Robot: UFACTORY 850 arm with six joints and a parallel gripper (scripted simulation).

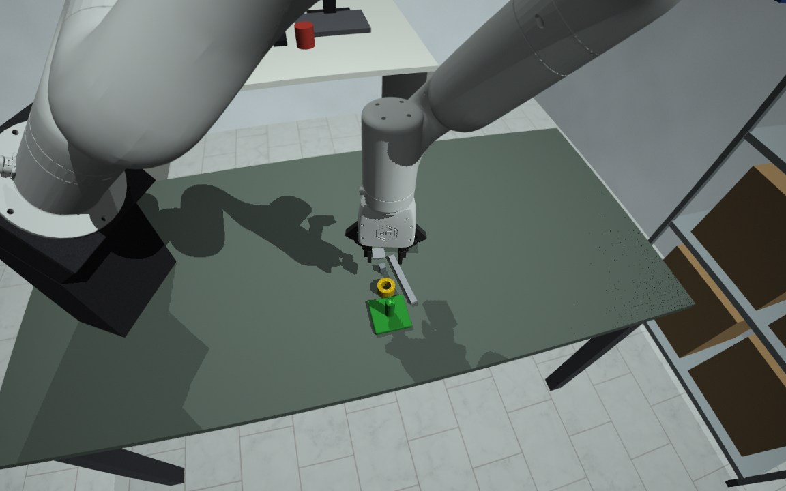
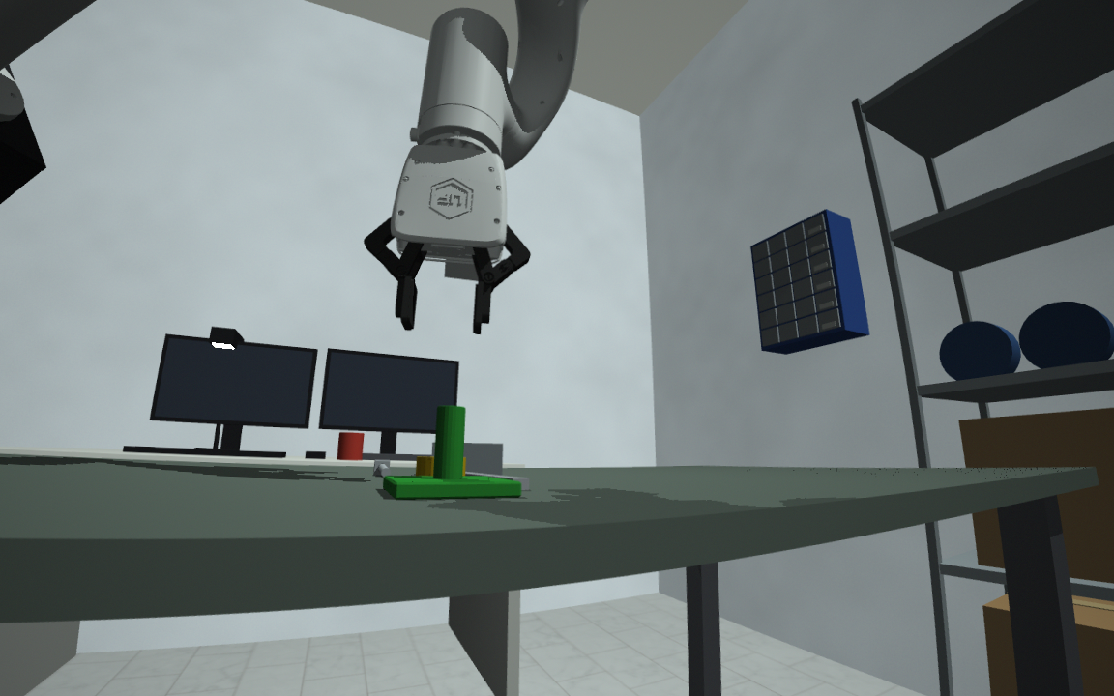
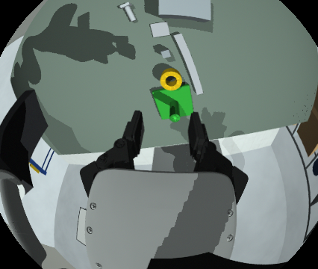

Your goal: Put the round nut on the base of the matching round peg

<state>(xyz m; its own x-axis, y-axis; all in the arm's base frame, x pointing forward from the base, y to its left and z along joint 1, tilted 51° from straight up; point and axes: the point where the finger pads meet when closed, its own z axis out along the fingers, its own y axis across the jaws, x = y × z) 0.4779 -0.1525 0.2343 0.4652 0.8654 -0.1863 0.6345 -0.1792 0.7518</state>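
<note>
The yellow round nut [image 1: 386, 286] lies flat on the dark green table, just behind the green square base [image 1: 389, 315] with its upright round green peg [image 1: 389, 306]. In the wrist view the nut [image 3: 171, 79] touches the far edge of the base [image 3: 173, 103]. In the exterior view the peg [image 2: 450, 443] stands upright and the nut [image 2: 424, 467] peeks out behind it. My gripper [image 2: 441, 322] hangs high above the peg, fingers partly open with nothing between them; it also shows in the wrist view [image 3: 165, 131] and in the top view [image 1: 387, 257].
A long grey bar [image 1: 402, 280] lies beside the nut, with small grey blocks [image 3: 159, 29] and a larger grey block [image 3: 184, 1] farther back. A small grey bolt [image 3: 128, 10] lies to the left. A shelf rack with boxes [image 1: 762, 292] stands off the table's right edge.
</note>
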